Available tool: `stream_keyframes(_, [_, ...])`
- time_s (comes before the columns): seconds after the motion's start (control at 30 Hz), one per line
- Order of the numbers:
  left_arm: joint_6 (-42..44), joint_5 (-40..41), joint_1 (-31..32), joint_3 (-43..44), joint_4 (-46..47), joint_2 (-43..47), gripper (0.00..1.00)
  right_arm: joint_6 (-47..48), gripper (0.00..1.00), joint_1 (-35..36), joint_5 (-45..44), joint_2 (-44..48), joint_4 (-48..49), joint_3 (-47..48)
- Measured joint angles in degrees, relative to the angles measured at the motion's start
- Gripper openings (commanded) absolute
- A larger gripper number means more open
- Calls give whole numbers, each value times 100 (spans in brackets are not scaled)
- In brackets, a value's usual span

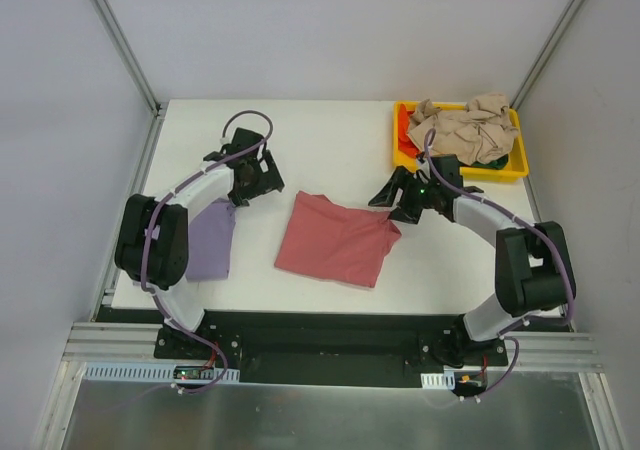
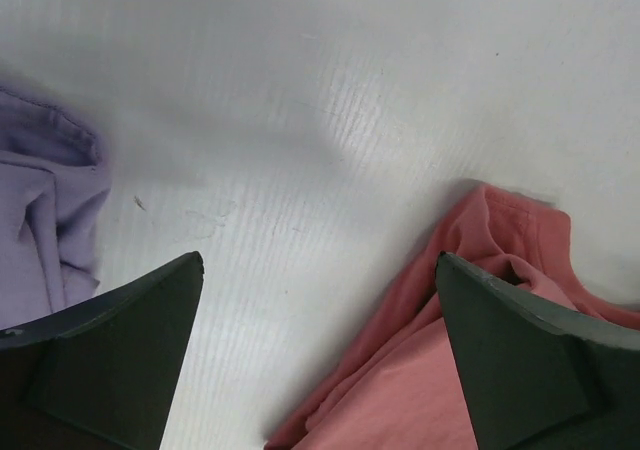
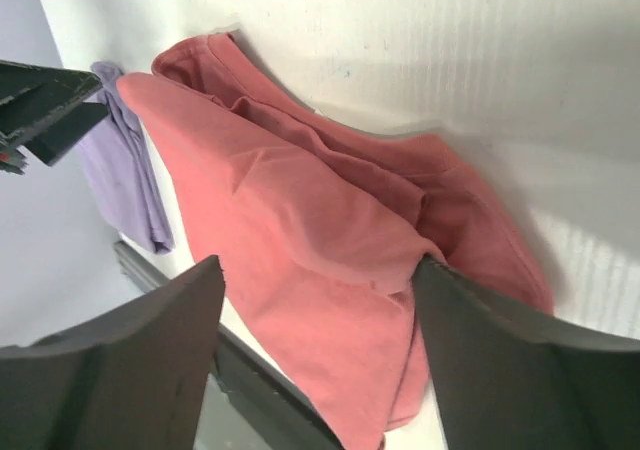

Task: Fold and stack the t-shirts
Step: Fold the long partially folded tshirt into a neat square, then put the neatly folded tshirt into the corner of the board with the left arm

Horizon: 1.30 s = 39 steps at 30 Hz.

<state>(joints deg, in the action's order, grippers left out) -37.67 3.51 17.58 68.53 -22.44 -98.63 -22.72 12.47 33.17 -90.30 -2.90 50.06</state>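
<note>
- Red-pink t-shirt (image 1: 335,242): roughly folded, lying flat on the table (image 1: 330,140).
- Your left gripper (image 2: 318,260): fingers spread wide, holding nothing, just off that shirt's far left corner.
- Your right gripper (image 3: 318,265): fingers spread, holding nothing, over its right edge.
- Lavender t-shirt (image 1: 210,242): left of the red-pink one, apart.
- Yellow tray (image 1: 515,165): beyond its right side, holding a crumpled beige t-shirt (image 1: 465,130).

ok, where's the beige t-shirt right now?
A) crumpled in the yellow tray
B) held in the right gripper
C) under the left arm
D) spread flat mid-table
A: the beige t-shirt sits bunched up in the yellow tray, and neither gripper is on it.
</note>
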Motion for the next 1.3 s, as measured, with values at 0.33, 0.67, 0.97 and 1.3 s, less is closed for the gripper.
stream_keyframes(0.33, [407,-1117,11,-616,391,619,99,503,88,468,-1392,1725,-988,-533])
stream_keyframes(0.67, [579,-2006,264,-758,717,-50,82,476,85,970,-2046,1613,-1237,-896])
stream_keyframes(0.97, [553,-2076,262,-901,828,-186,60,415,66,1200,-1980,450,-927,-483])
stream_keyframes(1.3, [525,-2297,260,-1073,1154,-186,60,350,44,1340,-1296,103,-181,-254])
